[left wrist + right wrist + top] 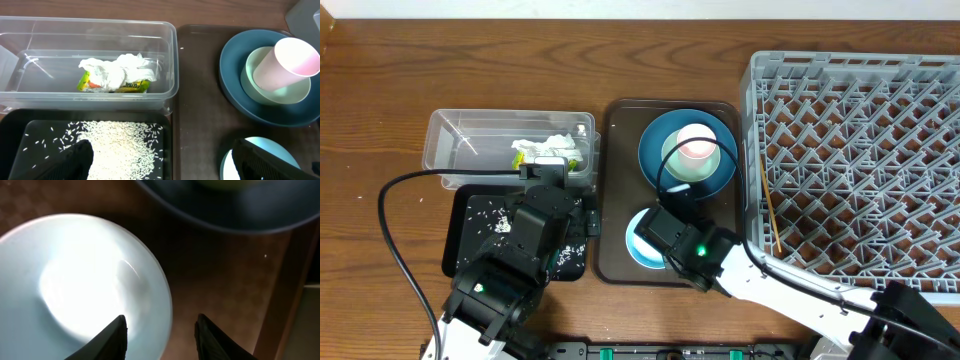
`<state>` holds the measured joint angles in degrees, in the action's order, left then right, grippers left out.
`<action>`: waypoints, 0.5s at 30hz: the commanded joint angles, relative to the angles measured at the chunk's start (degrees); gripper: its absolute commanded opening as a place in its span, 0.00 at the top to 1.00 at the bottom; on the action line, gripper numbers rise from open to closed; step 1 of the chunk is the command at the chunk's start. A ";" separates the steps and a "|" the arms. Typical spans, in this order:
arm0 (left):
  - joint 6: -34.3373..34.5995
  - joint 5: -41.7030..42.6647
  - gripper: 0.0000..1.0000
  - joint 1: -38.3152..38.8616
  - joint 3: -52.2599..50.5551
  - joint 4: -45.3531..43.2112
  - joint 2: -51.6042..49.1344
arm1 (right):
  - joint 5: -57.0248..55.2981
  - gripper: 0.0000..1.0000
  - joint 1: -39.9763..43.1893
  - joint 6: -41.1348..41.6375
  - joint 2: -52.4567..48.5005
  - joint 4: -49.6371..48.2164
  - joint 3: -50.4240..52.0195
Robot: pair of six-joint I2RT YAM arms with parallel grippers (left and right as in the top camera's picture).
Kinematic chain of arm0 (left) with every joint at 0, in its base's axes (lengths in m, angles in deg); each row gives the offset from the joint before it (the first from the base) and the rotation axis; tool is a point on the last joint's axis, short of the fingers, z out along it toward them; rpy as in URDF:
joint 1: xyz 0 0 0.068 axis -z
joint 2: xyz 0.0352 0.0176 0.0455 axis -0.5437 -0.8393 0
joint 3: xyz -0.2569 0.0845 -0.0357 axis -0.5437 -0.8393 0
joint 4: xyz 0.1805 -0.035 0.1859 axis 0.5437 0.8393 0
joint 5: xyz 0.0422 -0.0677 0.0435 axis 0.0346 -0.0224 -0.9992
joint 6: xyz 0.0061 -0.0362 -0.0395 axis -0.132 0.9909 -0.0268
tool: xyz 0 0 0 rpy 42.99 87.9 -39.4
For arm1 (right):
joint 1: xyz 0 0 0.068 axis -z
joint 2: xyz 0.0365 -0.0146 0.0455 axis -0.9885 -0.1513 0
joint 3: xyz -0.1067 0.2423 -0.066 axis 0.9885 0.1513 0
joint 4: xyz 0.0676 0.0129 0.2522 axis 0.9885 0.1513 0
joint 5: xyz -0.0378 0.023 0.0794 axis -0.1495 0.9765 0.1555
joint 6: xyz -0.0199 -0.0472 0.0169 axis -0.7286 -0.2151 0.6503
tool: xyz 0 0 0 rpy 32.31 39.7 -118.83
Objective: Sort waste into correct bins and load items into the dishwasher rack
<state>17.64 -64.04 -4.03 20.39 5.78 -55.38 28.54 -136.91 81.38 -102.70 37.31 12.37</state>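
Note:
The crumpled napkin (117, 70) and the yellow-green wrapper (132, 86) lie in the clear tub (172, 60). Rice grains (120, 145) are spread over the black tray (15, 145). My left gripper (167, 162) hangs open above that tray's right edge, holding nothing. On the brown tray, the white-pink cup (287, 62) rests in the green bowl (280, 92) on the dark-blue plate (235, 95). My right gripper (161, 317) is open astride the light-blue bowl's (75, 280) rim, one finger inside, one outside. Chopsticks (771, 210) lie at the left edge of the rack (860, 170).
The brown serving tray (615, 190) sits between the bins and the grey rack. A black cable (395, 230) loops over the table to the left of the black tray. Bare wood runs along the far edge.

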 commanded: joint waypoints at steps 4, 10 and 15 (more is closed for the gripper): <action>0.31 -1.09 0.09 -0.22 1.16 0.13 0.13 | -0.42 0.66 0.20 0.22 -0.09 -0.96 0.44; 0.33 -1.09 0.09 -0.22 1.16 0.13 0.13 | 0.87 0.69 0.15 0.22 -0.09 -0.63 0.50; 0.33 -1.09 0.09 -0.22 1.16 0.13 0.13 | 0.46 0.66 0.22 0.22 -0.09 -0.92 0.96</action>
<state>17.64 -64.04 -4.03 20.39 5.78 -55.38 29.57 -136.91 81.40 -102.70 36.53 12.61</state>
